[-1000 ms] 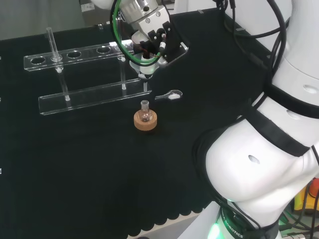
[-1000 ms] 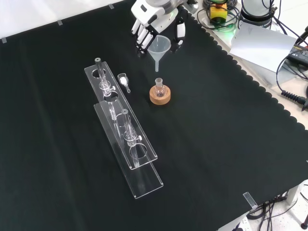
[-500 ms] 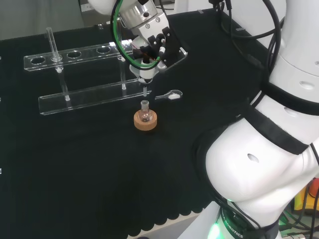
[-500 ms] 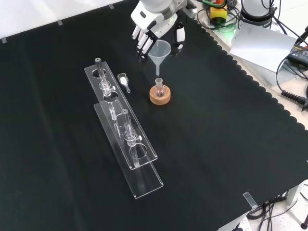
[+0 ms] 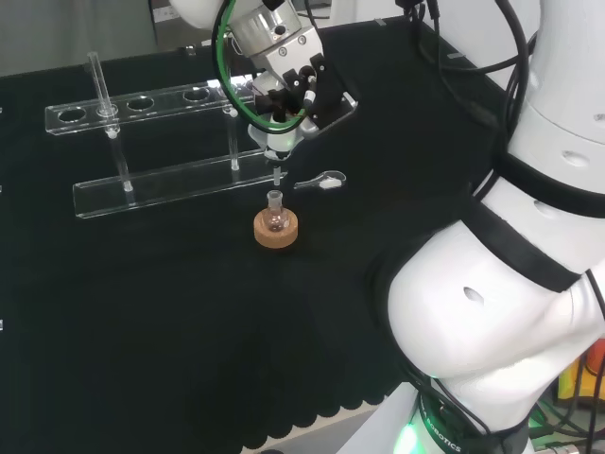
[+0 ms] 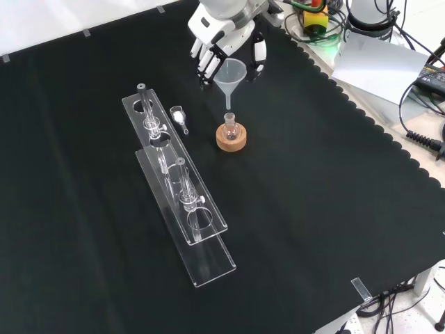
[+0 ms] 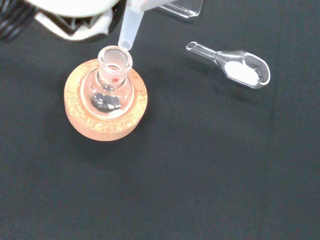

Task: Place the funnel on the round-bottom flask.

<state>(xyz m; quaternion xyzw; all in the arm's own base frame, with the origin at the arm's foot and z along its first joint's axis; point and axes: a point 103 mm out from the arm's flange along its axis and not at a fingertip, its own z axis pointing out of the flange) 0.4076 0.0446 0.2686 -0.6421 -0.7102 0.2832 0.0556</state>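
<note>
A small clear round-bottom flask stands upright on a cork ring near the middle of the cloth. My hand is shut on a translucent funnel and holds it stem down above the flask. In the wrist view the funnel's stem tip hangs just at the rim of the flask's open neck. In the head view the hand is directly above the flask, and the funnel stem ends a short gap over the neck.
A clear test-tube rack with no tubes in it lies to the left in the front view. A small glass scoop holding white powder lies on the cloth between rack and flask. White arm links rise at the right of the head view.
The hand has lowered the funnel, so the stem tip now hangs close over the neck. The flask and cork ring have stayed put.
</note>
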